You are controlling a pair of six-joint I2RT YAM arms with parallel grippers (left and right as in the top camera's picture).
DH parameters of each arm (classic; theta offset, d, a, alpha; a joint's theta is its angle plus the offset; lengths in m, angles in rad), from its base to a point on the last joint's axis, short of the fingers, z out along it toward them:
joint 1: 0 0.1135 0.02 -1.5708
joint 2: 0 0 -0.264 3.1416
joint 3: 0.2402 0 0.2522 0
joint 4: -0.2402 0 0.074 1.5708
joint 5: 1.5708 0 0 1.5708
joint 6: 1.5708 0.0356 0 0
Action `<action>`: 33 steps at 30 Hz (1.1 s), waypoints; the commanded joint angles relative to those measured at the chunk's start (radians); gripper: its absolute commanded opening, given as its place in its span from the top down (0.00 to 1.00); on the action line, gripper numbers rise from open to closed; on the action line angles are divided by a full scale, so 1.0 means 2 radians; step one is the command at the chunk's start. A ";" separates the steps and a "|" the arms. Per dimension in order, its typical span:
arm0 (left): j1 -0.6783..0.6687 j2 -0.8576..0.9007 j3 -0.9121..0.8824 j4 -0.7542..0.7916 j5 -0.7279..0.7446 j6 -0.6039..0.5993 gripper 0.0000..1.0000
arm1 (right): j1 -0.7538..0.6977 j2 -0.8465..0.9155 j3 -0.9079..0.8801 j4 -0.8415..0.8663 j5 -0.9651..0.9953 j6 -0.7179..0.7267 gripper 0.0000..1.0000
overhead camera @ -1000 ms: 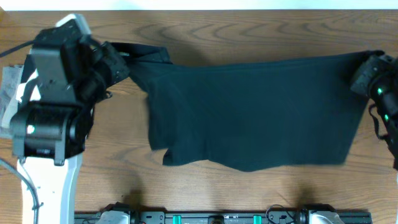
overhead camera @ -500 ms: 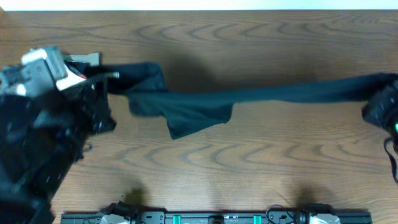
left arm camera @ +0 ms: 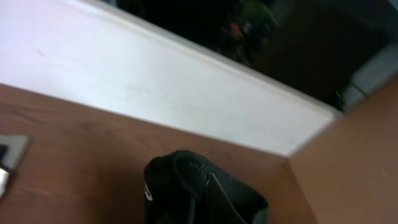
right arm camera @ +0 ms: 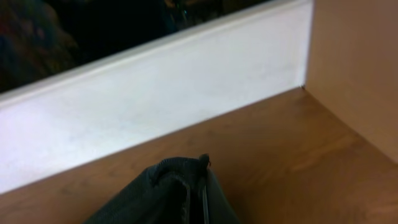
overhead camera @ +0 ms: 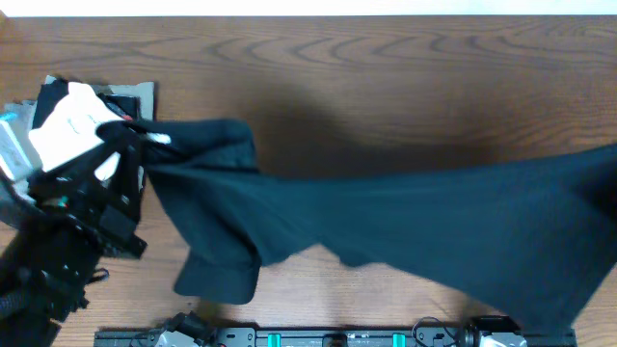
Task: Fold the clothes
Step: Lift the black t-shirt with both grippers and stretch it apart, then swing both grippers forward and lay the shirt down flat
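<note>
A dark teal garment point(overhead camera: 386, 236) hangs stretched in the air across the wooden table point(overhead camera: 386, 87), from left to right. My left gripper point(overhead camera: 152, 140) is shut on its bunched left corner, which fills the bottom of the left wrist view point(left arm camera: 193, 193) and hides the fingers. My right gripper is past the right edge of the overhead view. In the right wrist view a gathered corner of the garment point(right arm camera: 168, 193) sits pinched at the jaws. The lower hem sags towards the table's front edge.
A grey flat item point(overhead camera: 143, 93) lies at the far left, partly under my left arm point(overhead camera: 67, 222). A black rail point(overhead camera: 337, 337) runs along the front edge. A white wall point(right arm camera: 155, 93) borders the far side of the table.
The garment hung in the air between my grippers, was pulled up into a taut band, and now billows forward. My left arm moved back and left. My right gripper moved out of the overhead view.
</note>
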 commanded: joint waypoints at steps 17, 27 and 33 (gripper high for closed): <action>0.039 0.343 0.003 0.075 -0.197 0.005 0.94 | -0.010 0.295 0.002 0.088 0.014 0.009 0.99; 0.086 0.522 0.003 0.195 -0.195 0.008 0.78 | -0.026 0.460 0.002 0.166 0.011 0.018 0.97; 0.092 0.613 0.003 0.282 -0.195 0.010 0.02 | -0.025 0.564 0.002 0.243 -0.007 0.008 0.33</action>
